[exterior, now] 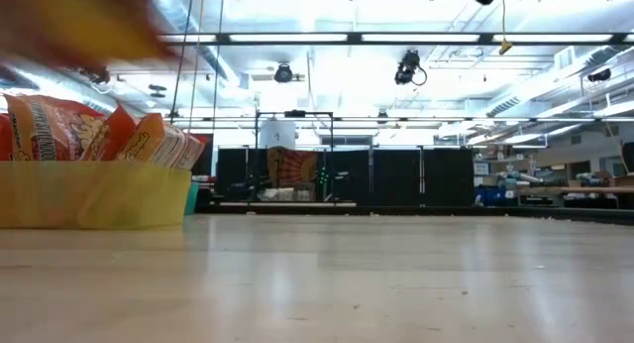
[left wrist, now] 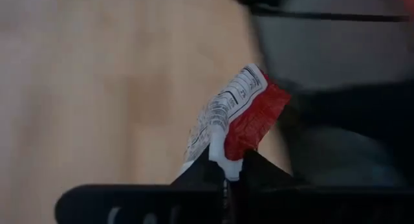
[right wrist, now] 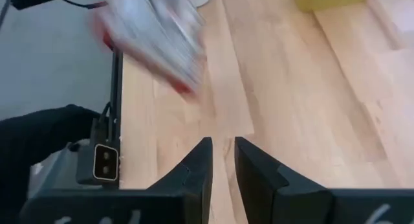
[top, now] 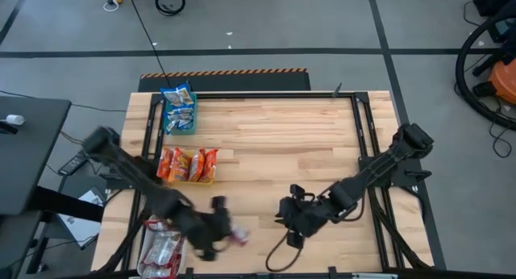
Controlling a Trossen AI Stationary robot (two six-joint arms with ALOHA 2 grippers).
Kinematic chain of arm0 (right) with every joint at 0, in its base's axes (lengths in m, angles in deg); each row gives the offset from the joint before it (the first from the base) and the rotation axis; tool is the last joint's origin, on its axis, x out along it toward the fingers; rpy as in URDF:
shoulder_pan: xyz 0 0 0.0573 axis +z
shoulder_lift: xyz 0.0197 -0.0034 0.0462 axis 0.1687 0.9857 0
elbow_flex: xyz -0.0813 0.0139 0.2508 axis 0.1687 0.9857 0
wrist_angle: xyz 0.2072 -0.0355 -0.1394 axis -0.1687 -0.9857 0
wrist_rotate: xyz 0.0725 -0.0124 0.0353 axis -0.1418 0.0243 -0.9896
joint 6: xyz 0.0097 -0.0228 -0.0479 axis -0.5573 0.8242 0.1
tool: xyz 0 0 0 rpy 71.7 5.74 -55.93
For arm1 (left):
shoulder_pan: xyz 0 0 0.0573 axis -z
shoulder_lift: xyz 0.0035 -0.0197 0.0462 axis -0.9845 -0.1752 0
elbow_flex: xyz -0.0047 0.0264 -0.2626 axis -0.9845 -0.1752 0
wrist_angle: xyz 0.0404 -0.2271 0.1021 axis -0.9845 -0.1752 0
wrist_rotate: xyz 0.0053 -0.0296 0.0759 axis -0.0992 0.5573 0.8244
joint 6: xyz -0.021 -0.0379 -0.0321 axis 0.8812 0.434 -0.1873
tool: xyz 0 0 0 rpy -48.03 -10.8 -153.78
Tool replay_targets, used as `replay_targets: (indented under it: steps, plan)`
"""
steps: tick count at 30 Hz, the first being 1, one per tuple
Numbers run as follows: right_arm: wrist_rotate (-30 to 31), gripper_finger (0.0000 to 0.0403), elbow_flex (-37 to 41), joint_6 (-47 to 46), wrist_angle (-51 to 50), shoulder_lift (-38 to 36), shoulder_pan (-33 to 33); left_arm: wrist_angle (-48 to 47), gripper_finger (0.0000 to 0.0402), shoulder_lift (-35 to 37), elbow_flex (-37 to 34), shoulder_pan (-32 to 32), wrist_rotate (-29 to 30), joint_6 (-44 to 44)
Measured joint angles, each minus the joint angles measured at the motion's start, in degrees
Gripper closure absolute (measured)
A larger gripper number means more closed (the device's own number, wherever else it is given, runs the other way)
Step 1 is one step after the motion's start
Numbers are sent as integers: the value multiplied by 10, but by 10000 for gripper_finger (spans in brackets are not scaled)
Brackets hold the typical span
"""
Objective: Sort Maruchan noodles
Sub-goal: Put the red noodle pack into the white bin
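Packet (left wrist: 233, 117), silver-and-red — I hold it pinched by one edge in left claw (left wrist: 226, 175) for sorting; right claw (right wrist: 223, 160), narrowly parted, empty over the counter (right wrist: 304, 101).

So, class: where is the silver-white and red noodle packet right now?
The silver-white packet is pinched in the left gripper, near the table's front edge in the high view, just right of the white bin.

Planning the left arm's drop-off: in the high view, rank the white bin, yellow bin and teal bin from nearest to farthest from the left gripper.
From the left gripper, shut on a silver-and-red packet:
1. White bin, at the table's near left corner.
2. Yellow bin, mid-left, holding orange packets.
3. Teal bin, far left, holding blue packets.
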Motion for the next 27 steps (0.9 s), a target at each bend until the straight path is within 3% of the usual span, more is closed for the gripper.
replay_targets:
  steps: [4, 8, 13, 17, 22, 27]
  plan:
    - [34, 332, 0, 0, 0, 2, 15, -137, 386, 111, 0, 45, -138, 168]
    - [77, 332, 0, 0, 11, 2, 26, -284, 391, 179, 0, 118, -162, 366]
    - [102, 332, 0, -22, 19, 3, 34, -363, 393, 189, -1, 212, -118, 491]
    - [121, 332, 0, -38, 19, 3, 41, -351, 392, 185, -6, 266, -16, 502]
    - [127, 332, 1, -66, 18, 3, 52, -338, 392, 185, -55, 310, 5, 586]
    - [163, 332, 1, -80, 17, 3, 67, -284, 391, 185, -121, 331, 44, 598]
